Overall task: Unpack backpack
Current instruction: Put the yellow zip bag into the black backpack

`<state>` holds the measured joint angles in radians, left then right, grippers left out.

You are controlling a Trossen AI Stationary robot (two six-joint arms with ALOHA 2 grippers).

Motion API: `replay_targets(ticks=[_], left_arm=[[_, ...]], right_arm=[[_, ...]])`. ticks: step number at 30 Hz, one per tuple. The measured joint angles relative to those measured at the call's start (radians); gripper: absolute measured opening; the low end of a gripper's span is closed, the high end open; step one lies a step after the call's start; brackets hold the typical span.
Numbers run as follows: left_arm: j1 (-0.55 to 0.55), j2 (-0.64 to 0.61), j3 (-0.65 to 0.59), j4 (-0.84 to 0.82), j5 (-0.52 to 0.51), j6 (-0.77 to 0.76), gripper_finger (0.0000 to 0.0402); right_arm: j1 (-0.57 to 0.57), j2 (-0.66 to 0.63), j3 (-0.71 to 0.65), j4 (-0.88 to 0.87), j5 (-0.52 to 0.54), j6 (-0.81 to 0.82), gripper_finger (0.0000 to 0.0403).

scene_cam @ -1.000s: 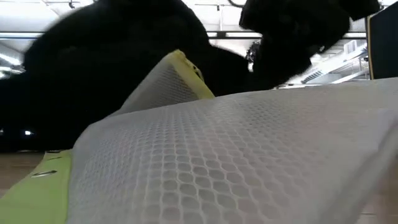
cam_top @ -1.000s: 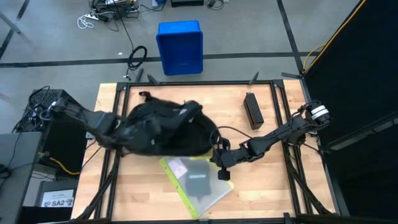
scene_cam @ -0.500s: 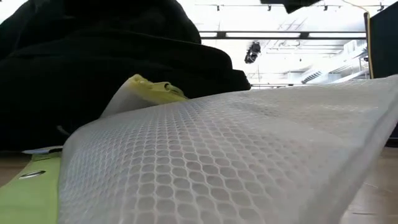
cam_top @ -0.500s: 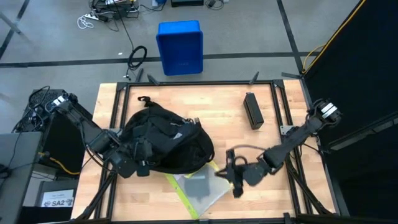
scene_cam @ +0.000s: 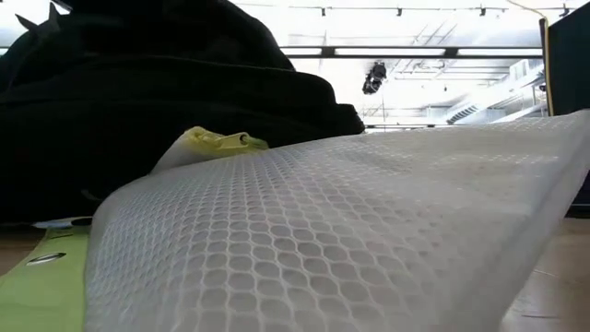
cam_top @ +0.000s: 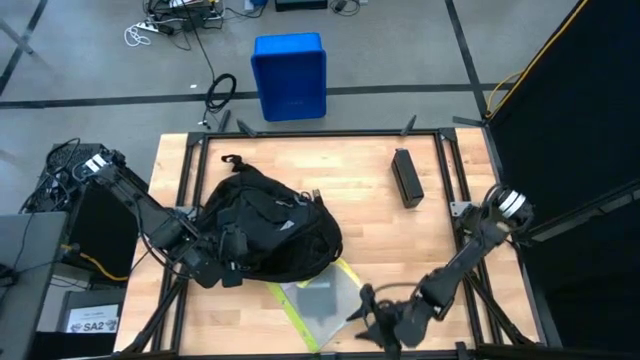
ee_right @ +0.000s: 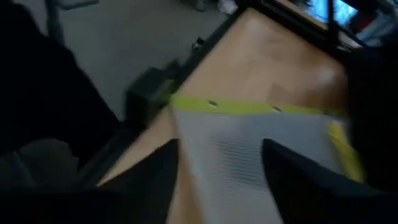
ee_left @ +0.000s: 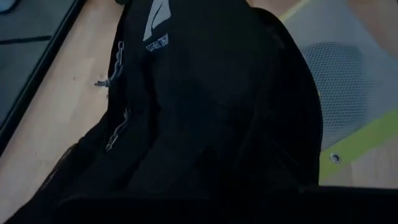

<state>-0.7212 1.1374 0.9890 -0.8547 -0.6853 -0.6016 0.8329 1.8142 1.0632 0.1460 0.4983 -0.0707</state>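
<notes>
The backpack lies on the wooden table, its lower left edge at the left gripper, whose fingers are pressed together at the fabric. A pale triangular logo sits above small white lettering too blurred to read. The right gripper, fingers apart and empty, hangs just beside the mesh pouch with yellow-green trim, which pokes from under the bag.

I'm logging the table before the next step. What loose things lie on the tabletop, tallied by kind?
Backpack: 1
Mesh pouch with a yellow-green edge: 1
Black box: 1
Total: 3
</notes>
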Motion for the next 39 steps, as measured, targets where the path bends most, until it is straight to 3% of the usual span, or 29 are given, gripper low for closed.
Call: replay_targets(ticks=[6,10,14,19,24,29,33,39], left_arm=[[0.001,0.0,0.0,0.017,0.004,-0.011,0.0],[0.001,0.0,-0.001,0.04,0.012,-0.012,0.0],[0.001,0.001,-0.001,0.045,0.027,-0.013,0.0],[0.001,0.001,-0.001,0.05,0.029,-0.012,0.0],[0.001,0.002,-0.001,0.066,0.031,-0.009,0.0],[0.001,0.002,-0.001,0.074,0.039,-0.001,0.0],[0.001,0.002,-0.001,0.081,0.044,0.023,0.0],[0.001,0.002,-0.001,0.083,0.034,0.024,0.0]], right_arm=[[0.003,0.18,0.052,-0.054,0.134,-0.136,0.0325],[-0.009,0.252,0.089,-0.119,0.318,-0.215,0.0357],[-0.033,0.257,0.106,-0.136,0.373,-0.251,0.0365],[-0.121,0.257,0.151,-0.165,0.411,-0.395,0.0347],[-0.236,0.262,0.165,-0.172,0.227,-0.414,0.0326],[-0.281,0.262,0.163,-0.051,0.14,-0.523,0.03],[-0.264,0.262,0.163,0.131,0.046,-0.685,0.0259],[-0.293,0.262,0.165,0.211,-0.005,-0.688,0.0165]])
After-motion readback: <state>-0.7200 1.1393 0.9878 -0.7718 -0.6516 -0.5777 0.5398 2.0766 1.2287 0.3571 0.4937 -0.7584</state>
